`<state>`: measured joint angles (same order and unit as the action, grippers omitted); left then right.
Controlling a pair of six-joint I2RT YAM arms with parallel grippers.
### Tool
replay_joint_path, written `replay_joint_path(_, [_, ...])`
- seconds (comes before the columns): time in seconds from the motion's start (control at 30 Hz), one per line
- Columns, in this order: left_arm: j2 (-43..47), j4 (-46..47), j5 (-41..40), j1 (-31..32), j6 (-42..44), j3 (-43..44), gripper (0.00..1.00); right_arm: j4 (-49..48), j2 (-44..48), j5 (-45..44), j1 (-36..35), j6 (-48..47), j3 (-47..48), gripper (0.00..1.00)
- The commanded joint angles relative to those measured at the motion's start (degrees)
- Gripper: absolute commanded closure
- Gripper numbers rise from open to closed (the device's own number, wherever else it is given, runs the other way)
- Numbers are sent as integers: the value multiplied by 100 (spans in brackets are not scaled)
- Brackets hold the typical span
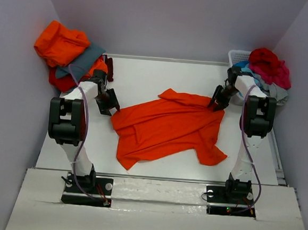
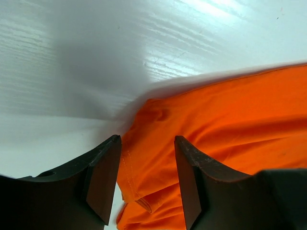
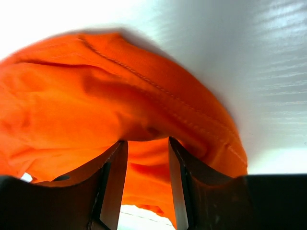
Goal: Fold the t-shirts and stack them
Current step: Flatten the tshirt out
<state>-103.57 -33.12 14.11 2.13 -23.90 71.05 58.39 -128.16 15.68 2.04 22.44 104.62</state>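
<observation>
The orange t-shirt [image 1: 166, 126] lay spread, still rumpled, on the middle of the table [image 1: 146, 77], its long axis running left to right with the right end a little farther away. The left gripper [image 1: 110, 103] sat at the shirt's left edge, jaws parted; in its wrist view the cloth lay between and beyond the fingers [image 2: 103, 177], running off to the right, not pinched. The right gripper [image 1: 216, 105] was at the far right corner, jaws likewise released, with a hemmed fold bulging just ahead of its fingers [image 3: 115, 182]. So each arm had its own end of the shirt, and the cloth stretched between the two. A heap of other shirts [image 1: 68, 52] lay at the far left, and more filled the basket [image 1: 234, 57] at the far right. By my reckoning the next fold would turn across that left-to-right line
</observation>
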Motion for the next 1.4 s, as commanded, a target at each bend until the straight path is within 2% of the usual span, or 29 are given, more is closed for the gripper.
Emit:
replay_joint_path(0.0, [118, -27, 22, -20, -36, 497, 41, -153, 72, 75, -195, -64, 822, 55])
replay_joint_path(0.37, [100, 17, -5, -20, -45, 261, 43, 102, -402, 313, -836, 7, 1781, 55])
replay_joint_path(0.67, [223, 52, -40, -20, -71, -55, 43, -73, -789, 532, -1039, 24, 1570, 60])
replay_joint_path(1.1, [276, 96, 48, -20, -89, -284, 43, -92, -1369, 533, -1154, -2, 2062, 58])
replay_joint_path(1.2, [267, 87, 48, -20, -62, -284, 43, -21, -1493, 418, -1154, 15, 2308, 63])
replay_joint_path(1.23, [258, 78, 48, -20, -45, -284, 44, -12, -1562, 409, -1154, 33, 2343, 73])
replay_joint_path(1.3, [250, 69, 57, -20, -36, -293, 44, 32, -1651, 383, -1154, 77, 2493, 86])
replay_joint_path(1.37, [241, 69, 74, -20, 8, -293, 49, 93, -1782, 348, -1154, 103, 2624, 91])
